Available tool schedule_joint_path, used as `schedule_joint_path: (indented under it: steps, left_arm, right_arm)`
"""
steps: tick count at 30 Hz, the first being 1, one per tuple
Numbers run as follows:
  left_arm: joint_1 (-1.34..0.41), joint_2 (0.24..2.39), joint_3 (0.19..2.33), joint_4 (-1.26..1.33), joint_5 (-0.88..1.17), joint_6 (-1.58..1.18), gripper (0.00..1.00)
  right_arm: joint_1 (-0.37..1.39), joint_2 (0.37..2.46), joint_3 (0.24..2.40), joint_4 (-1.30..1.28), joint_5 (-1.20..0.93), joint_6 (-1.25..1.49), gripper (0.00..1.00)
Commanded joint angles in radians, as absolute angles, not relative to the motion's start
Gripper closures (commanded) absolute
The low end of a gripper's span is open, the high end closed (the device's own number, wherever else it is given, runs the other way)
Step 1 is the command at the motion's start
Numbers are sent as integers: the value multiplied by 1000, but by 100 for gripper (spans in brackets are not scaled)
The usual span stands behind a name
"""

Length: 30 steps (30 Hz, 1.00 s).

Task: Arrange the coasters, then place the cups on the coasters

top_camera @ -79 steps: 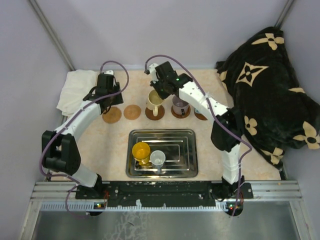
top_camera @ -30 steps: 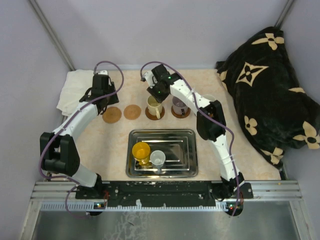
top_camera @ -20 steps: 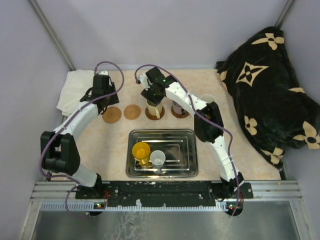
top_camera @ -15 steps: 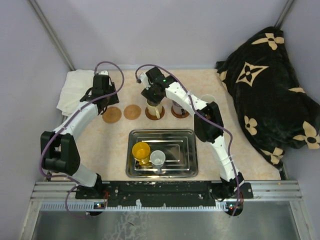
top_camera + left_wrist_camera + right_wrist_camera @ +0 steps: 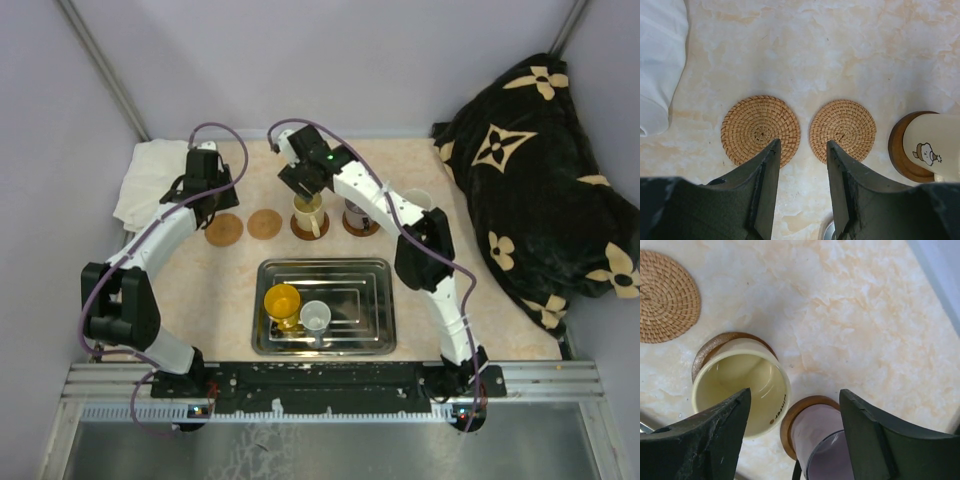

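The right gripper [image 5: 301, 183] hangs just above the cream cup [image 5: 310, 212], its jaws spread wide with nothing between them. The cup stands upright on a dark coaster [image 5: 715, 347], and the purplish-grey cup [image 5: 358, 212] sits just beside it on a coaster of its own. The left gripper [image 5: 802, 150] hovers over two bare woven coasters [image 5: 760, 130], its jaws about half open and empty. The likeliest mishap is a clip: the right jaws straddle the cream cup's rim closely, so a sideways pull-away before lifting could catch the rim or the neighbouring cup and push it off its disc. A second risk lies in the steel tray [image 5: 372, 338], where the yellow cup [image 5: 282, 302] and the small grey-white cup [image 5: 315, 318] stand so near each other that closing on one could tip the other. The top view alone shows the tray and these two waiting cups, and a pale cup [image 5: 416, 199] at the row's right end, partly hidden by the right arm. The left wrist view shows the weave of the bare coasters, the clear counter [image 5: 840, 50] between them, a white cloth [image 5: 660, 65] to one side, and a small figure printed on the cream cup. The right wrist view looks into that cup, which appears empty.
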<state>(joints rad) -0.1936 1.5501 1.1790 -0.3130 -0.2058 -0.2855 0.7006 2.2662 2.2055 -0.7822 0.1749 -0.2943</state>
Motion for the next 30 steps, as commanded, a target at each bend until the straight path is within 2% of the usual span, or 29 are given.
schedule_joint_path:
  steps: [1, 8, 10, 14, 17, 20, 22, 23, 24, 25, 26, 30]
  left_arm:
    - [-187, 1540, 1177, -288, -189, -293, 51]
    - [-187, 1518, 1166, -307, -192, -291, 52]
    - [-187, 1508, 1159, -308, -195, -294, 52]
    - [-187, 1485, 1147, -310, -200, -300, 51]
    - [-187, 1470, 1140, -315, -201, -301, 51]
    - [-187, 1451, 1131, -327, -184, -289, 51]
    - [-189, 1432, 1121, -333, -166, -279, 51]
    - [-189, 1421, 1110, -336, -156, -280, 51]
    - [-189, 1409, 1101, -341, -146, -284, 51]
    - [-190, 1398, 1091, -348, -132, -288, 47]
    - [-190, 1386, 1081, -360, -115, -295, 47]
    - [-209, 1312, 1022, -418, -74, -332, 47]
  right_arm:
    - [726, 2150, 2215, -750, 258, -271, 28]
    - [744, 2032, 2118, -660, 398, -183, 31]
    - [744, 1976, 2053, -594, 447, -153, 40]
    - [744, 1827, 1900, -397, 581, -47, 69]
    - [744, 1706, 1729, -178, 554, -71, 80]
    - [741, 1626, 1636, -74, 545, -42, 100]
    - [734, 1642, 1702, -201, 498, -26, 97]
    - [733, 1683, 1740, -267, 482, -20, 82]
    - [733, 1708, 1771, -326, 468, -21, 73]
    - [733, 1723, 1789, -367, 457, -21, 69]
    - [733, 1730, 1792, -397, 453, -11, 68]
    - [734, 1692, 1703, -450, 451, 52, 76]
